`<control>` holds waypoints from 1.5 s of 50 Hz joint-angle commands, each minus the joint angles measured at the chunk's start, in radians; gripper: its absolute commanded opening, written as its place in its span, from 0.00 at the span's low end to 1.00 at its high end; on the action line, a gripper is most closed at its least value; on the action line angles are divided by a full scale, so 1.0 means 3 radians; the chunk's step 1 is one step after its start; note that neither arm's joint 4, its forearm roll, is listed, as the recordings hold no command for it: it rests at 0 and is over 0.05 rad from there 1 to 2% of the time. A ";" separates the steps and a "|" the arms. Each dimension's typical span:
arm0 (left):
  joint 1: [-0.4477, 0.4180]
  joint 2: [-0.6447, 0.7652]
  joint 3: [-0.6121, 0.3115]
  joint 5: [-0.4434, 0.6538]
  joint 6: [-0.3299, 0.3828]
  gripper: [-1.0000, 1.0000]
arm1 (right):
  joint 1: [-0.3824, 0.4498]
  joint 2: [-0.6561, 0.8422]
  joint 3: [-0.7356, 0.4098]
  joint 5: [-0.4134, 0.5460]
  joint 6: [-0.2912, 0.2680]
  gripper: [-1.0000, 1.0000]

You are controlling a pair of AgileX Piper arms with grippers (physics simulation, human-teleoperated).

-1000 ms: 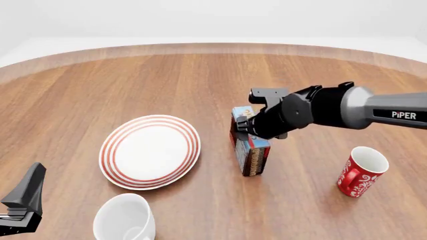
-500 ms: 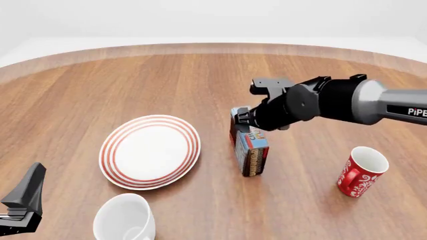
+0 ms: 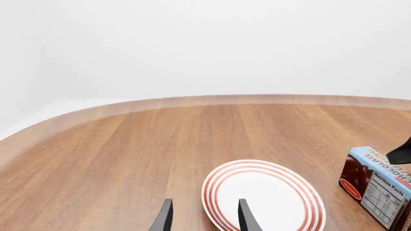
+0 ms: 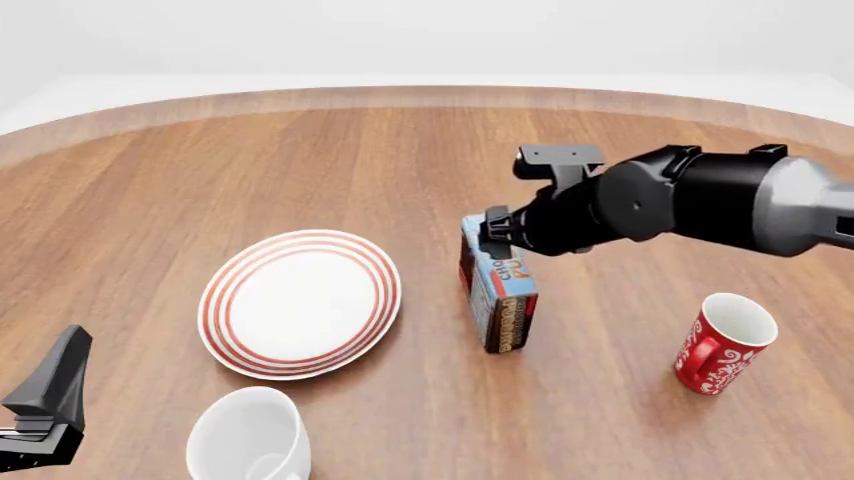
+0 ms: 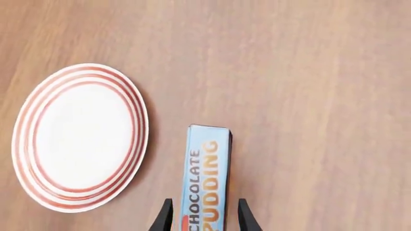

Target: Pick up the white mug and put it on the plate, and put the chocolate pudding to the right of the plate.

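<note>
- Cardboard chocolate pudding (image 4: 499, 297), standing on edge right of the plate (image 4: 300, 303) — I judge it light and tippy.
- Right gripper (image 5: 203, 215) straddles its narrow top, fingers apart; grip the broad faces.
- Left gripper (image 3: 203, 215) open, holding nothing.

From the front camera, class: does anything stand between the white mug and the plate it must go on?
Nothing visible does. The white mug sits just on the near side of the plate, with only bare table between them, and the plate's face is bare.
</note>
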 commanded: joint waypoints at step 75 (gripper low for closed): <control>0.0000 0.0000 0.0000 0.0000 0.0000 1.00 | 0.0174 -0.1638 0.1607 -0.0963 -0.0636 1.00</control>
